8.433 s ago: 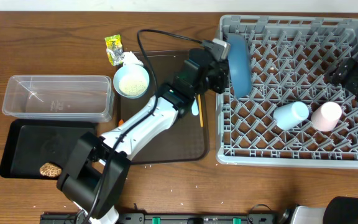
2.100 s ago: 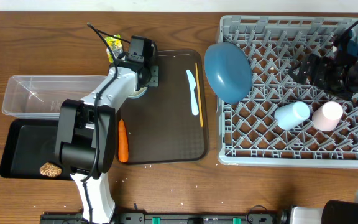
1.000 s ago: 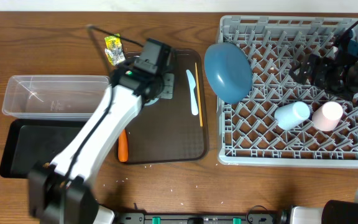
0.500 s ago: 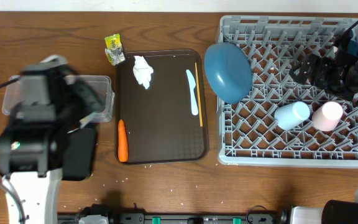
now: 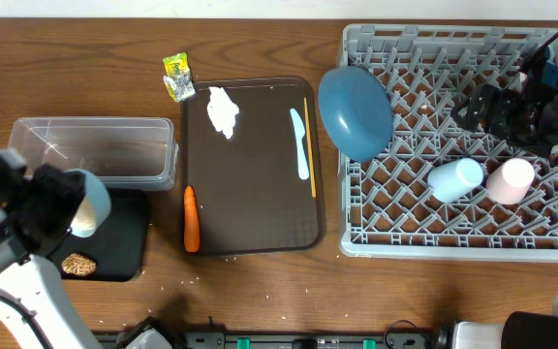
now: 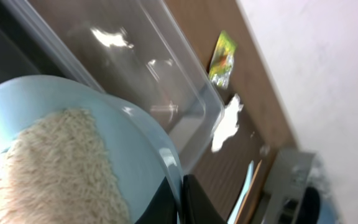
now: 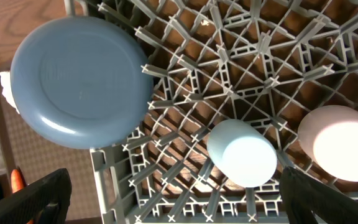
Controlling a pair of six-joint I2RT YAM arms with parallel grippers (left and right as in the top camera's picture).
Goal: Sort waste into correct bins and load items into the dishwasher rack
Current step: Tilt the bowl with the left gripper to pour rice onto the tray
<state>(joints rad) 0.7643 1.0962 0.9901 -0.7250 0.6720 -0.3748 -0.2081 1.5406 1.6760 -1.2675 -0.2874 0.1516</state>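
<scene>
The left gripper (image 6: 180, 200) is pinched tight on the rim of the pale-blue bowl with a white inside (image 5: 89, 202). The bowl is tipped, and the white rice grains (image 6: 61, 168) sit in a heap inside it. Under this gripper is the shallow black rectangular tray (image 5: 129, 242). The small brown food lump (image 5: 78, 264) lies in that tray, close to the bowl. The clear rectangular plastic tub (image 5: 90, 150) is just past the gripper, toward the back of the table.

Off to this gripper's right is the big dark brown serving tray (image 5: 260, 194). On it lie the orange carrot (image 5: 191, 218), the crumpled white tissue (image 5: 222, 110), the light-blue plastic knife (image 5: 301, 143) and the thin wooden chopstick (image 5: 309, 145). The small yellow-green snack wrapper (image 5: 176, 78) lies on the wooden table (image 5: 66, 58) by the tray's far corner.

The right gripper (image 7: 173, 186) is spread wide with nothing in it. It hangs above the large square grey plastic rack (image 5: 541, 233). The big dark-blue plate (image 7: 79, 81) leans in the rack to this gripper's left. The light-blue cup (image 7: 241, 152) and the pink cup (image 7: 340, 143) lie in the rack right under it, 2 cups side by side
</scene>
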